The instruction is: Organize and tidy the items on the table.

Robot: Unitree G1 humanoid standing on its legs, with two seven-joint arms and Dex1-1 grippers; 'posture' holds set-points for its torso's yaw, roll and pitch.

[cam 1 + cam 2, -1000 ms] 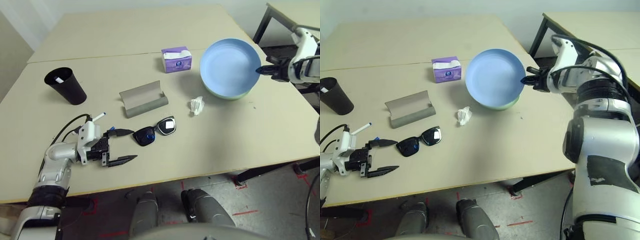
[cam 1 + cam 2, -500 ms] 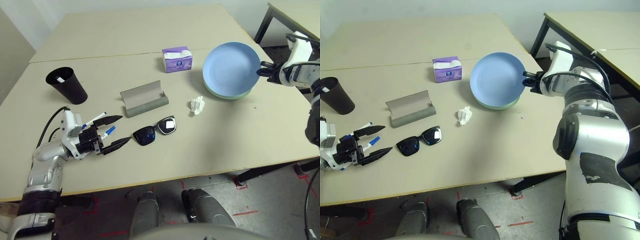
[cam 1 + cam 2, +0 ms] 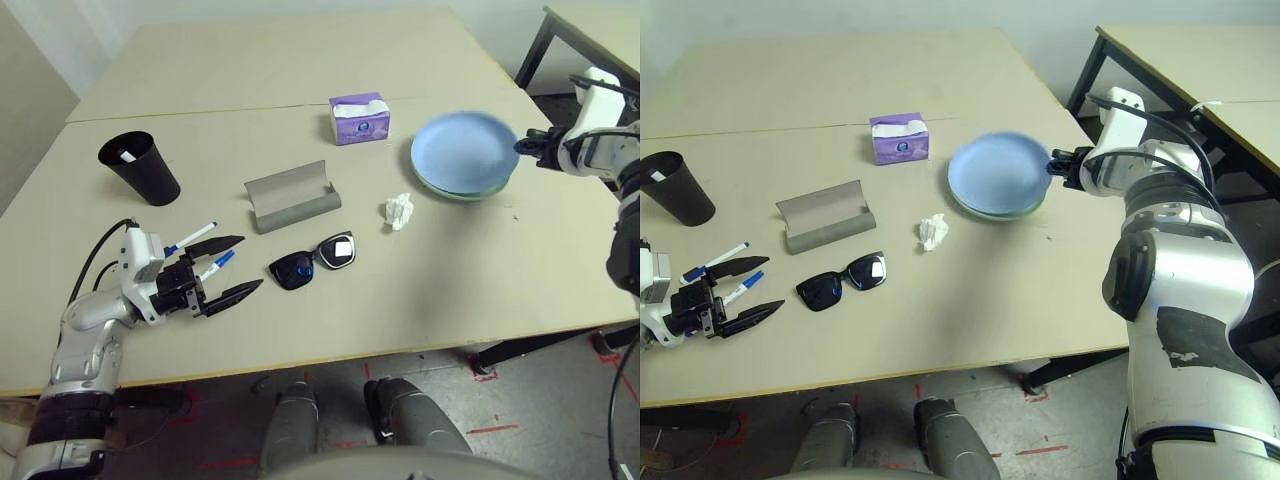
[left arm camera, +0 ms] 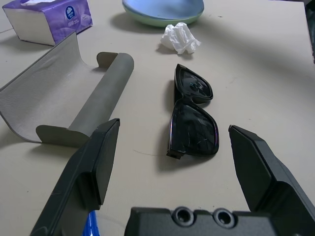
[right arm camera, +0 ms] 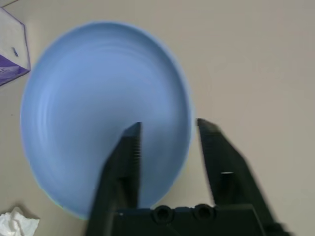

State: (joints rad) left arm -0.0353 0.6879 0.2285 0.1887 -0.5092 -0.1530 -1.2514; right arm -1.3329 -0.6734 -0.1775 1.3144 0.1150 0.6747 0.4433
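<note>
Stacking looks done: the light-blue plate sits on the green plate at upper right, the right gripper spread just above its rim. Left gripper gapes wide at lower left, the sunglasses, markers, tissue and glasses case lying loose.

Light-blue plate rests on green plate; black sunglasses lie folded.

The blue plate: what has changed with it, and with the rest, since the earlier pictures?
The blue plate, held tilted up by the right gripper before, has dropped flat onto the green plate; the fingers have opened and let it go. The left gripper turned slightly at the markers, open as before. Sunglasses, case, tissue and cup stayed put.
</note>
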